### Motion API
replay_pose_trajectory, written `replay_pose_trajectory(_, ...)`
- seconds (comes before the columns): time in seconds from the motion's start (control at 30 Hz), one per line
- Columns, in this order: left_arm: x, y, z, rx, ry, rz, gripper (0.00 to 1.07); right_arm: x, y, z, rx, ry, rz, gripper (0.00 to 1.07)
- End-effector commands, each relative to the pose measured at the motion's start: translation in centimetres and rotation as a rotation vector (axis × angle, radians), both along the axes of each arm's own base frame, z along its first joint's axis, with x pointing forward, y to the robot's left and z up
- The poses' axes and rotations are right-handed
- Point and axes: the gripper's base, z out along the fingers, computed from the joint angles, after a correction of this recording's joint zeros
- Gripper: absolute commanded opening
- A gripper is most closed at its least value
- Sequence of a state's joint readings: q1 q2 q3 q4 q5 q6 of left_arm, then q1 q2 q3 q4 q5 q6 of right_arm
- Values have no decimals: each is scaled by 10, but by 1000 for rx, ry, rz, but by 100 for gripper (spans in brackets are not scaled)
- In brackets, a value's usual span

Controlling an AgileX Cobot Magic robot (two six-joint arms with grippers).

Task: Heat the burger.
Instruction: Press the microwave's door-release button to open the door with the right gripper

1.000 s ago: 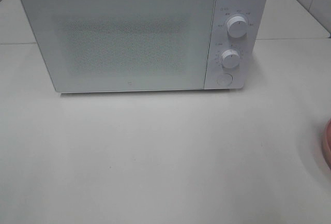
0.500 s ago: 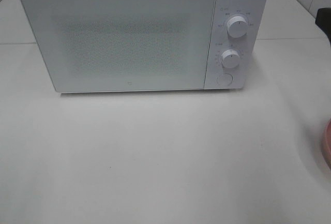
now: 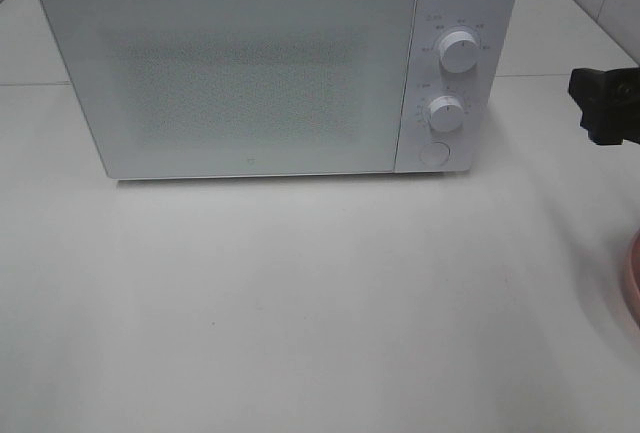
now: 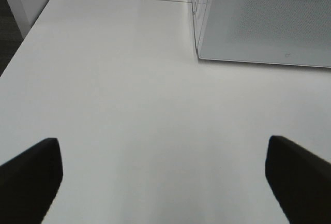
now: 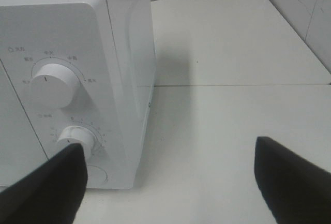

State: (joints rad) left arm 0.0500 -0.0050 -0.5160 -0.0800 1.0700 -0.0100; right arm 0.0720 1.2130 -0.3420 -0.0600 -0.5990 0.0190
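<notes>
The burger is out of view in all frames. A white microwave (image 3: 250, 73) stands at the back of the table with its door closed; it also shows in the left wrist view (image 4: 264, 22) and the right wrist view (image 5: 119, 43). My right gripper (image 3: 605, 103) enters from the right edge, level with the control panel and well apart from it. Its jaws are open with nothing between them (image 5: 170, 182). My left gripper (image 4: 165, 177) hangs open and empty over bare table to the left of the microwave, and it does not show in the exterior view.
The control panel carries an upper knob (image 3: 457, 53), a lower knob (image 3: 446, 113) and a round button (image 3: 433, 153). The rim of a pink plate (image 3: 633, 288) peeks in at the right edge. White table (image 3: 300, 303) spreads in front of the microwave.
My right gripper has come into the exterior view from the right edge, moving left toward the microwave's control side. The microwave and the plate rim have not moved.
</notes>
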Motion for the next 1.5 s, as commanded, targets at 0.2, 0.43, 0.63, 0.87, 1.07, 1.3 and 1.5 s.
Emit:
replay_pose_trajectory(0.2,-2,0,0,-1,-15,-6,101,3,32,-19,-56,9,108,76)
replay_pose_trajectory(0.43,-2,0,0,-1,-15,-6,101,0,49,-21,-77,-2,144,76)
replay_pose_trajectory(0.63,-2,0,0,-1,-15,-6,101,-7,64,-21,-107,3,140,76)
replay_pose_trajectory(0.87,-2,0,0,-1,-15,-6,101,-14,70,-25,-65,55,78,76)
replay_pose_trajectory(1.07,-2,0,0,-1,-15,-6,101,-18,78,-25,-50,57,97,76)
replay_pose_trajectory(1.3,-2,0,0,-1,-15,-6,101,-18,78,-25,78,69,51,74)
replay_pose_trajectory(1.5,-2,0,0,-1,-15,-6,101,-18,78,-25,354,108,-39,69)
